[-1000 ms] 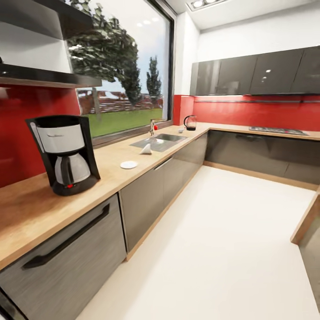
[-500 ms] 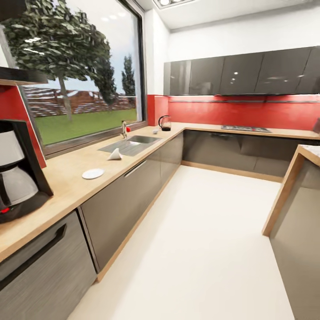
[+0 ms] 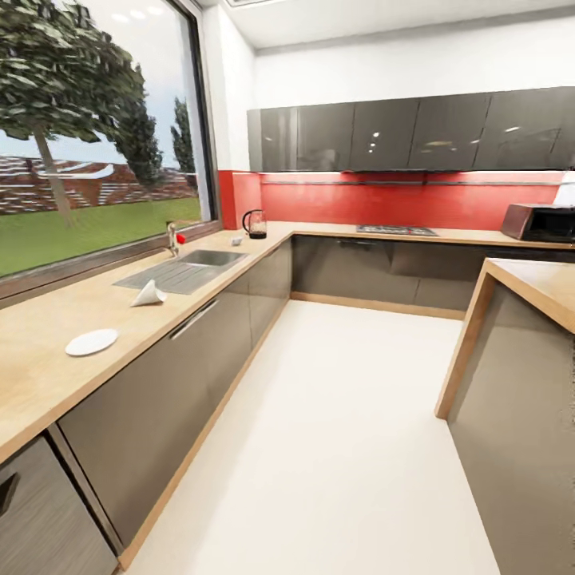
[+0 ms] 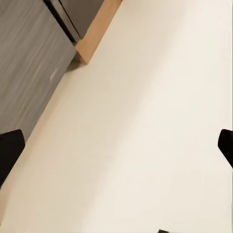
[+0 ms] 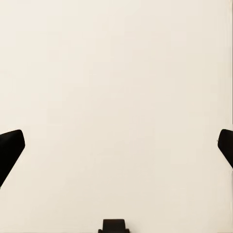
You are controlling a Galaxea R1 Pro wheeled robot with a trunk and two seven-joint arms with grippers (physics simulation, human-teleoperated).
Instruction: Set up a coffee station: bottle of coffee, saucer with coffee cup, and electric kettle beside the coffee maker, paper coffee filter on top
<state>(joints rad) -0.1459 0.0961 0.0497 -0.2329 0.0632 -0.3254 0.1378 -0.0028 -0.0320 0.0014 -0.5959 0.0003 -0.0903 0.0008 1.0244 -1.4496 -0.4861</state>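
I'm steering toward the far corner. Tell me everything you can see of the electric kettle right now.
The electric kettle stands upright at the far corner of the kitchen countertop, against the red backsplash just past the window. It looks small from here: a rounded, dark-tinted clear body on a black base, with a black handle on its left side. Nothing touches it; a small white item lies apart beside it, toward the sink. Any switch is too small to tell.

Bare worktop [image 3: 48,375] flanks the saucer [image 3: 91,343]; the paper filter [image 3: 148,295] stands beyond.
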